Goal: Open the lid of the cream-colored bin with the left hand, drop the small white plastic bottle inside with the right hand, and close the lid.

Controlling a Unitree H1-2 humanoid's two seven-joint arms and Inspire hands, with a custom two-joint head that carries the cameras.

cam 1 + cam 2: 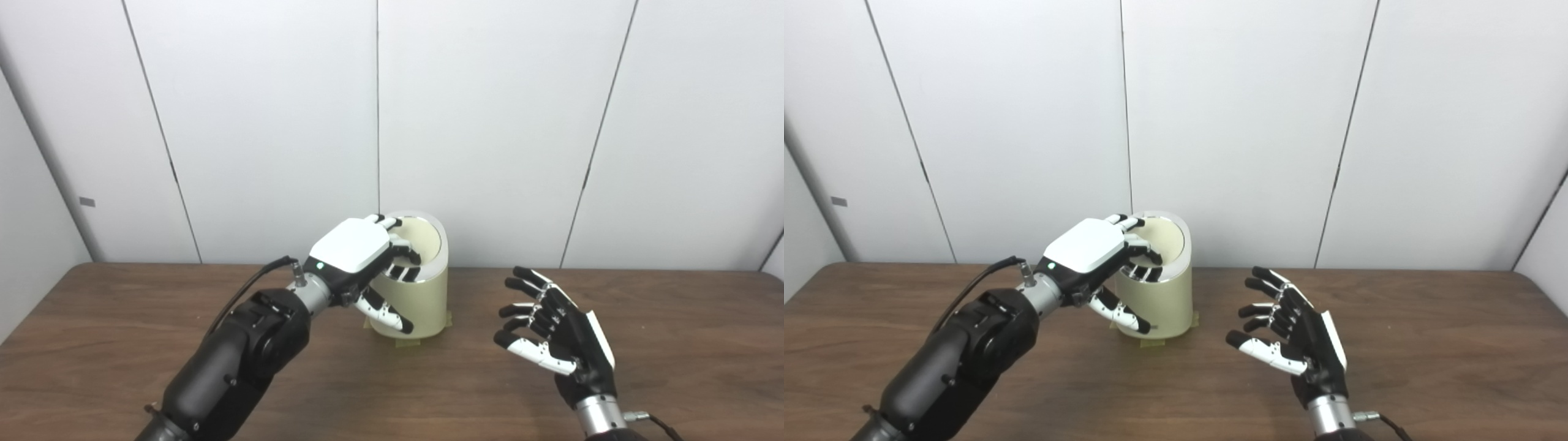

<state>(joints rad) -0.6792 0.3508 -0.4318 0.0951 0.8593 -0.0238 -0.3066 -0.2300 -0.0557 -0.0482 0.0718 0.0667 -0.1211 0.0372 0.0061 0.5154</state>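
Brown wood-grain table (674,343) fills the lower half of the frame, its near edge cut off at the bottom along with both forearms. Lower right, the right hand (554,340) hovers above the table with its fingers spread apart and palm turned toward the centre; it holds nothing, and bare tabletop lies all round it. Left of centre, the left hand (361,263) reaches over the near rim of the cream-colored bin (422,300): its fingers (401,254) curl down into the mouth while its thumb (386,315) lies against the outer wall. The lid (422,236) appears tilted back, its cream face showing within a shiny ring, though the hand hides the near edge. Whether the fingers press it cannot be told. No small white bottle can be made out. Behind the bin, white wall panels (490,122) rise.
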